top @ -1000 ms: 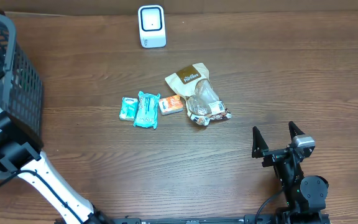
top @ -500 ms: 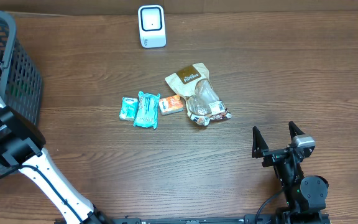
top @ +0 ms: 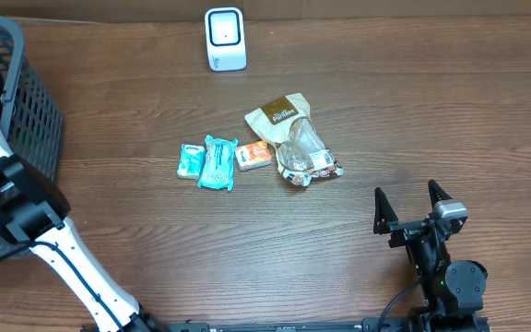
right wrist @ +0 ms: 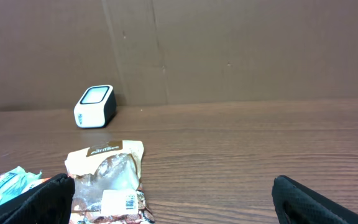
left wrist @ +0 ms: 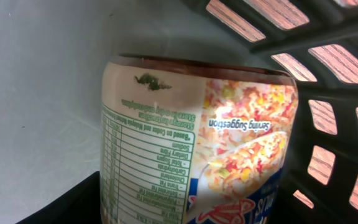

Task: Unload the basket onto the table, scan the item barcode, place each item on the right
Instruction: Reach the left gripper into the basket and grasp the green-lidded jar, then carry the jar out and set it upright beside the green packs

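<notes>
Deep inside the grey basket [left wrist: 334,37] sits a round food cup [left wrist: 191,137] with a green nutrition table and a rice picture. My left gripper [left wrist: 185,208] reaches around it, a dark finger [left wrist: 61,202] pressed against each side, shut on the cup. From overhead only the left arm [top: 7,198] shows, reaching into the basket [top: 35,120]; cup and fingers are hidden there. The white scanner [top: 225,39] stands at the table's far edge, also visible as a scanner [right wrist: 95,106] in the right wrist view. My right gripper [top: 413,205] waits open at the front right, holding nothing.
In the middle of the table lie a clear snack bag [top: 304,157] with a brown top label and a barcode label [right wrist: 118,200], an orange packet [top: 253,155] and two teal packets [top: 210,161]. A cardboard wall [right wrist: 229,50] backs the table.
The left arm has shifted a little at the basket, its elbow moving toward the back. The right arm and the table items have not moved.
</notes>
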Controlling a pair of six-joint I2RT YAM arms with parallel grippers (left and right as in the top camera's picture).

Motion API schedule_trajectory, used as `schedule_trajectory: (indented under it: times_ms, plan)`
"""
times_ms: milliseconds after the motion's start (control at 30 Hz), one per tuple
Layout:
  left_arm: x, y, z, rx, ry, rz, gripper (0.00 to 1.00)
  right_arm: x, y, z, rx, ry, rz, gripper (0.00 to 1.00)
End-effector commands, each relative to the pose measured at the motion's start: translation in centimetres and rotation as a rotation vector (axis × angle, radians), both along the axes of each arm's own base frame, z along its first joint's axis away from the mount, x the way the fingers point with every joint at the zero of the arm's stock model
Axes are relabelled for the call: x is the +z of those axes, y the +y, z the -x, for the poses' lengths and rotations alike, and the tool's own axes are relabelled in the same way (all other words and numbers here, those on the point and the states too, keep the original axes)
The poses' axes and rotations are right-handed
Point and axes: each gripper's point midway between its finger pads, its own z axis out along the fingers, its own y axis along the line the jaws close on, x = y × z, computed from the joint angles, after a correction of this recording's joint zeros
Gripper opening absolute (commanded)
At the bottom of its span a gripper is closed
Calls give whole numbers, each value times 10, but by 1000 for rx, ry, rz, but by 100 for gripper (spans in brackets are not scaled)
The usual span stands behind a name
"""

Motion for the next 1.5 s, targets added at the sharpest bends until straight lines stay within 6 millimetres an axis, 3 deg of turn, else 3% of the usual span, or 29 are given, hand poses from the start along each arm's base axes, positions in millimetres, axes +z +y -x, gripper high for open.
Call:
schedule_trajectory:
  times_ms: [0, 133, 300, 333, 433, 467, 600, 700, 733, 833, 1000, 1200, 1300, 1467]
  plan:
    - [19, 0, -3, 49, -25, -20, 57, -3, 0, 0, -4, 0, -3, 100]
    - [78, 6, -4, 164, -120, -68, 59, -3, 0, 0, -4, 0, -3, 100]
    - [182, -2, 5, 235, -311, -127, 59, -3, 0, 0, -4, 0, -3, 100]
    - [212, -8, 13, 244, -365, -141, 59, -3, 0, 0, -4, 0, -3, 100]
    - [266, -24, 30, 268, -471, -151, 58, -3, 0, 0, -4, 0, -3, 100]
    - [287, -33, 37, 269, -519, -144, 58, -3, 0, 0, -4, 0, -3, 100]
    - [343, -73, 59, 241, -657, -68, 57, -3, 0, 0, -4, 0, -3, 100]
    - [369, -110, 73, 164, -728, 37, 53, -3, 0, 0, -4, 0, -3, 100]
    - [377, -132, 80, 127, -742, 101, 49, -3, 0, 0, -4, 0, -3, 100]
    - [374, -154, 85, 117, -714, 167, 47, -3, 0, 0, -4, 0, -3, 100]
    - [340, -208, 87, 157, -526, 343, 43, -3, 0, 0, -4, 0, -3, 100]
    - [308, -291, 62, 58, -364, 513, 36, -3, 0, 0, -4, 0, -3, 100]
    - [285, -328, 51, 4, -274, 549, 26, -3, 0, 0, -4, 0, -3, 100]
    - [245, -385, 36, -62, -113, 650, 28, -3, 0, 0, -4, 0, -3, 100]
